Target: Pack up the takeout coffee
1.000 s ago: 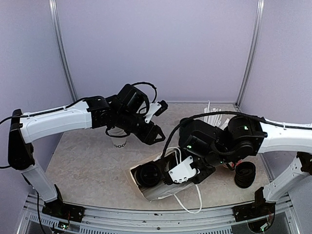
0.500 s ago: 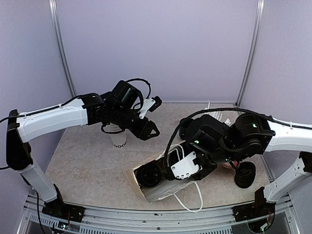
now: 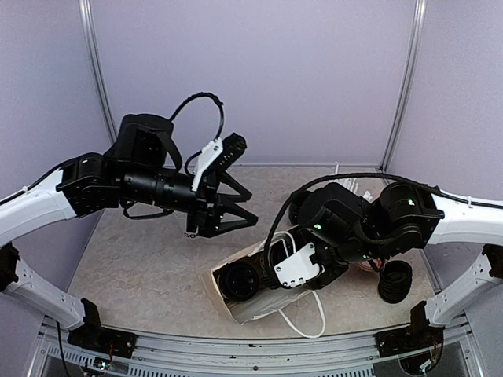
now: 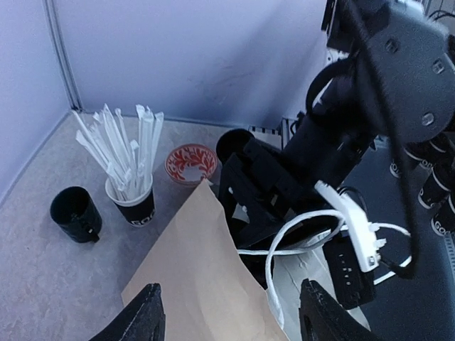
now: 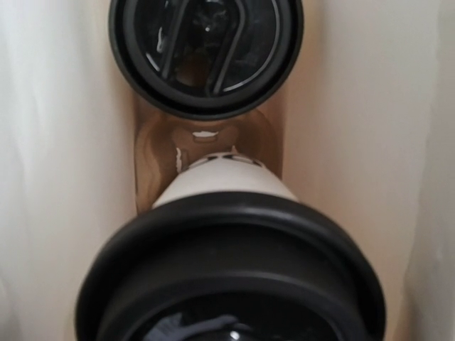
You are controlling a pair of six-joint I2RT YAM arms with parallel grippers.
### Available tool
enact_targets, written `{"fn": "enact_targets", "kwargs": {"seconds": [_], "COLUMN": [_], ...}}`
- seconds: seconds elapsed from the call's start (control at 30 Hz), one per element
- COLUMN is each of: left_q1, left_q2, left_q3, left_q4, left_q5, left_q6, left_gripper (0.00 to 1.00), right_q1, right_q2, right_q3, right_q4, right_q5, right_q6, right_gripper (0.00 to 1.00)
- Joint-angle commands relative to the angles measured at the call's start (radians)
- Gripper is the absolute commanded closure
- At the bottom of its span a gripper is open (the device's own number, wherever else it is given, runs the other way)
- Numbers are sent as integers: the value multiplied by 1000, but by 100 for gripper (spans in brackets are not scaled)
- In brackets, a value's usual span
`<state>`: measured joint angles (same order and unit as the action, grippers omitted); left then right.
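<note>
Pale lilac panels close in a mottled beige tabletop point(image 3: 134, 267). At about 6 o'clock on it a paper bag point(image 3: 250, 310) stands upright, mouth facing up. The right arm point(image 3: 393, 216) bends low from 3 o'clock, and the right gripper point(image 3: 271, 281) is pushed into that mouth. From its wrist view, two takeout coffee cups sit inside on a brown moulded tray point(image 5: 206, 145). The near cup point(image 5: 227, 270) fills the bottom of the view, and the far cup point(image 5: 206, 50) shows its black lid face-on at 12 o'clock. No finger of that gripper shows anywhere, so I cannot tell whether it grips the near cup or has let go. The left arm point(image 3: 94, 184) is lifted clear of the table, forearm level and aimed towards 3 o'clock. The left gripper point(image 3: 253, 209) hangs above and just beside the bag with its fingers spread and nothing between them. Beyond the bag stand a black cup of white sticks point(image 4: 131, 195), an empty black cup point(image 4: 75, 213) and a red patterned disc point(image 4: 190, 163). I judge the packing nearly done, at the stage of seating the tray. The next move probably calls for the right gripper to back straight out through the mouth without dragging the tray, perhaps with the left steadying the bag's lip.
</note>
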<state>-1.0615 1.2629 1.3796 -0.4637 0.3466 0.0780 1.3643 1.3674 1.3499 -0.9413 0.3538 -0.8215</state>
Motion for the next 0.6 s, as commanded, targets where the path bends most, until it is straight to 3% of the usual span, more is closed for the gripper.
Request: {"fn": "enact_targets", "kwargs": {"seconds": [0.0, 0.2, 0.57], "left_q1": [-32, -47, -62], "left_q2": [101, 167, 206], "left_q3": [34, 72, 98], "left_q4": [-42, -15, -21], "left_q5": [8, 34, 69], "left_q6": [56, 74, 102], "left_gripper": [38, 45, 46], "right_q1": [5, 5, 5], "right_q2": [-3, 2, 5], "right_q3": [23, 22, 23], "right_q4": [23, 18, 18], "right_q5": [5, 7, 7], "right_q6": [-1, 6, 12], "right_gripper": [63, 63, 63]}}
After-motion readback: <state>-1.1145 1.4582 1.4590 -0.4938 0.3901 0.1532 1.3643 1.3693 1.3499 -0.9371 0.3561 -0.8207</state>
